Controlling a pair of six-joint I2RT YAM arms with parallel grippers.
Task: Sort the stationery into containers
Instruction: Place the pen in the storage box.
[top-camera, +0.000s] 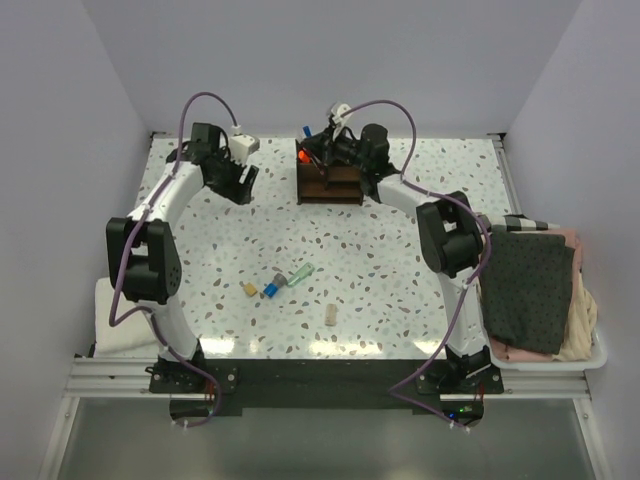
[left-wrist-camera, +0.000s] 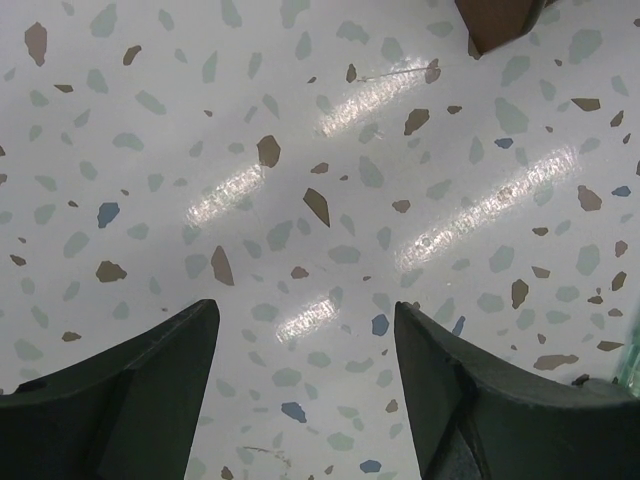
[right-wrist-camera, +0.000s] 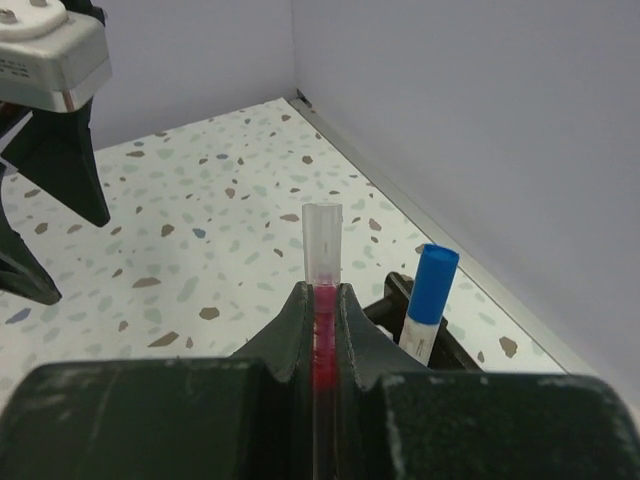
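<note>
Clamps a clear-capped red pen (right-wrist-camera: 322, 235) tight in the right gripper (right-wrist-camera: 322, 300), beside a blue-capped marker (right-wrist-camera: 432, 285). Holds the left gripper (left-wrist-camera: 303, 310) wide open, empty, over the table (left-wrist-camera: 300, 150)

overhead plus close wrists, shared table (top-camera: 400, 270)

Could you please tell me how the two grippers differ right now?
The left gripper is open and empty over bare table; the right gripper is shut on a clear-capped red pen. The left sits apart from the organizer; the right is at it. Both are dark.
</note>
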